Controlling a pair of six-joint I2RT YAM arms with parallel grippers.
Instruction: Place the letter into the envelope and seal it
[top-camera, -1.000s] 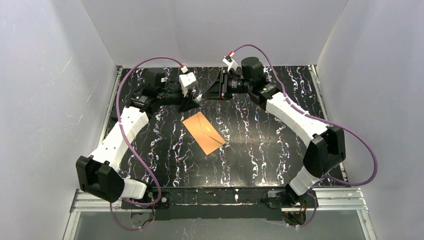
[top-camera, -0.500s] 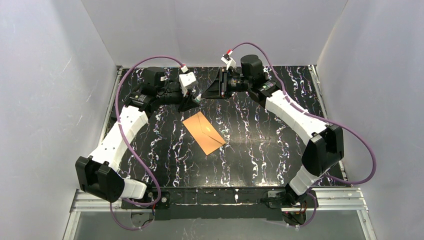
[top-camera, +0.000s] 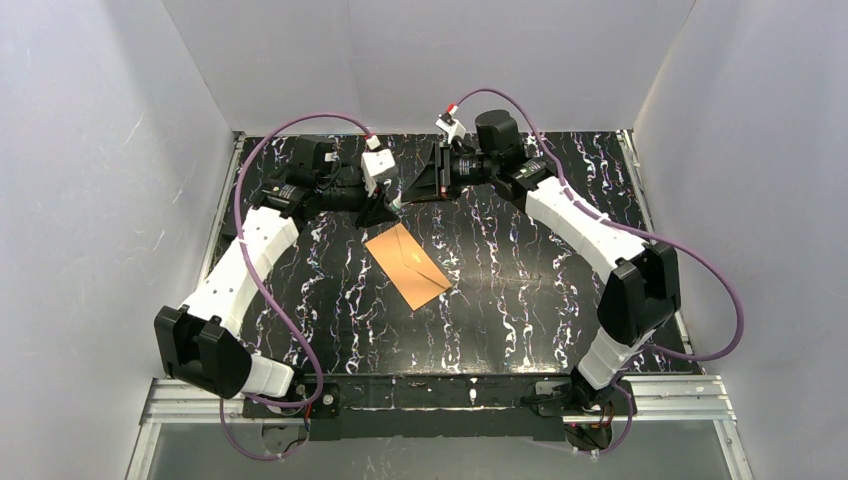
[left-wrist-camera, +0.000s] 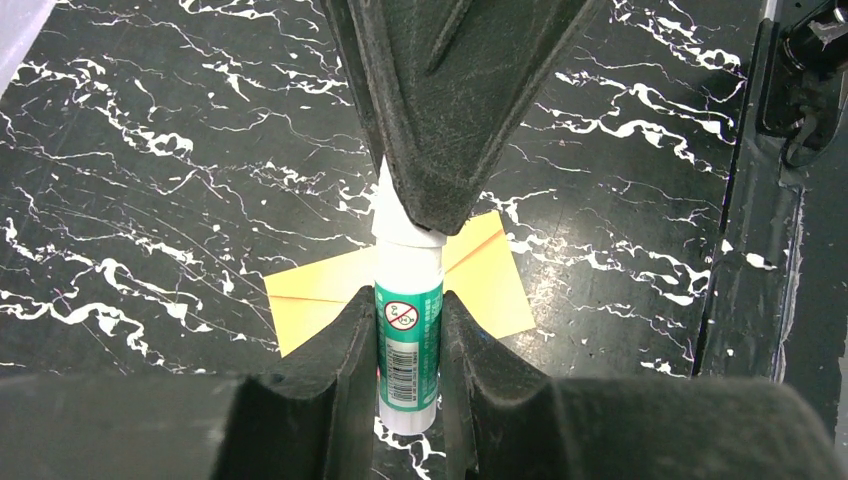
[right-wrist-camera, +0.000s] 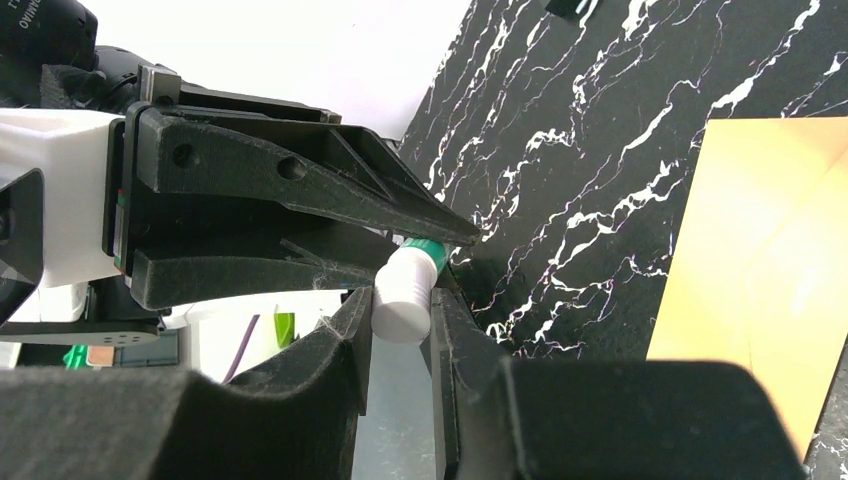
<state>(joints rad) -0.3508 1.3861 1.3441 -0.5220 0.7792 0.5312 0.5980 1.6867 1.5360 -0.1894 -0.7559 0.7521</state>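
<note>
The orange-brown envelope (top-camera: 407, 265) lies flat on the black marbled table, flap side up; it also shows as the envelope (left-wrist-camera: 320, 300) under the left wrist and the envelope (right-wrist-camera: 770, 270) at the right of the right wrist view. The letter is out of view. Above the envelope's far corner both grippers meet on one green-and-white glue stick (left-wrist-camera: 408, 335). My left gripper (left-wrist-camera: 408, 310) is shut on its green body. My right gripper (right-wrist-camera: 400, 310) is shut on its white cap (right-wrist-camera: 403, 300). From above, the left gripper (top-camera: 387, 207) and right gripper (top-camera: 418, 187) point at each other.
White walls (top-camera: 120, 150) enclose the table on three sides. A metal rail (top-camera: 440, 392) with both arm bases runs along the near edge. Purple cables (top-camera: 700, 290) loop beside each arm.
The right arm has shifted a little left, but its gripper has barely moved. Both grips on the glue stick look unchanged and the envelope has not moved.
</note>
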